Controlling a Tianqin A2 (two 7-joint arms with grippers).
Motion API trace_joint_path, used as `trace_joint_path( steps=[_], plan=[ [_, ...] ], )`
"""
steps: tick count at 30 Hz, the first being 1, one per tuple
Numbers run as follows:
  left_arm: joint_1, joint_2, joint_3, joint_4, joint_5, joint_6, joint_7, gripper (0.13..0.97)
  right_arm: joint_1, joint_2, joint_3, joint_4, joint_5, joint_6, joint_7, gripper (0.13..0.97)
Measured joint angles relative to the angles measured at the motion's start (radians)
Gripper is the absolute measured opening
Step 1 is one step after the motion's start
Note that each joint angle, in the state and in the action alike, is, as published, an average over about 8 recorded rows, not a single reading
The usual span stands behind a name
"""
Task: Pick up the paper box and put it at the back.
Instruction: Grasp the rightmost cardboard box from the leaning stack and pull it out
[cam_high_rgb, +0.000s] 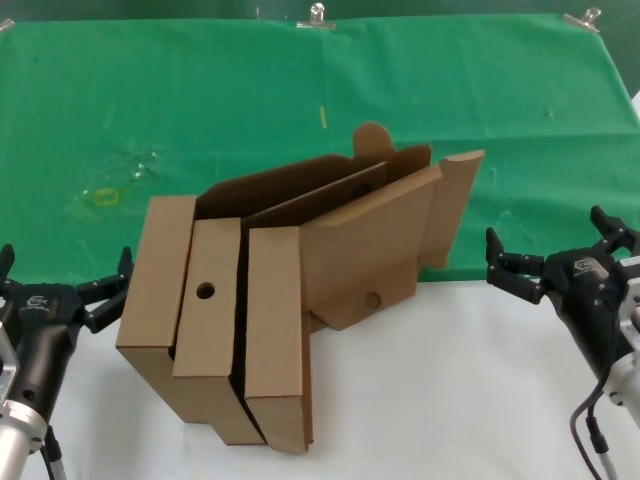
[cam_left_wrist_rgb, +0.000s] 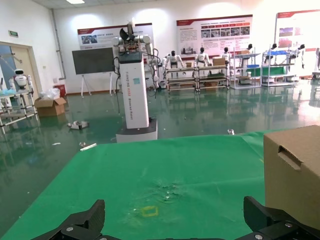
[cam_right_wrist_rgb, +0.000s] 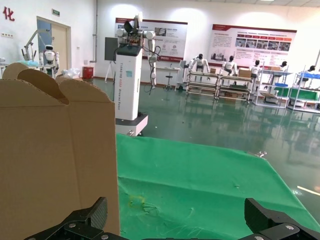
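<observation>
The paper box (cam_high_rgb: 370, 240) stands open and tilted in the middle of the head view, at the green cloth's near edge, with a rounded flap on top and a small hole low on its face. It leans against other cartons. My right gripper (cam_high_rgb: 548, 235) is open and empty to its right, apart from it. In the right wrist view the box (cam_right_wrist_rgb: 55, 160) rises just beside one finger of that open gripper (cam_right_wrist_rgb: 175, 205). My left gripper (cam_high_rgb: 62, 268) is open and empty left of the cartons; it also shows open in the left wrist view (cam_left_wrist_rgb: 173, 207). The green cloth (cam_high_rgb: 150, 100) with metal clips (cam_high_rgb: 317, 15) spreads behind.
Three flat brown cartons (cam_high_rgb: 205, 320) stand side by side on the white tabletop (cam_high_rgb: 430, 400) in front of the paper box; the middle one has a round hole. The leftmost carton shows in the left wrist view (cam_left_wrist_rgb: 292, 170). A yellow mark (cam_high_rgb: 105, 197) lies on the cloth.
</observation>
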Motion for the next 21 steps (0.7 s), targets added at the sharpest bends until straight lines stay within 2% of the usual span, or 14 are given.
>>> trace_joint_path(
  steps=[12,21],
  plan=[
    [0.000,0.000,0.000,0.000,0.000,0.000,0.000,0.966,-0.002,0.007,0.000,-0.004,-0.006,-0.012,-0.008,0.966],
    [0.000,0.000,0.000,0.000,0.000,0.000,0.000,0.961,-0.045,0.108,-0.105,-0.024,-0.029,-0.140,-0.032,0.966]
  ],
)
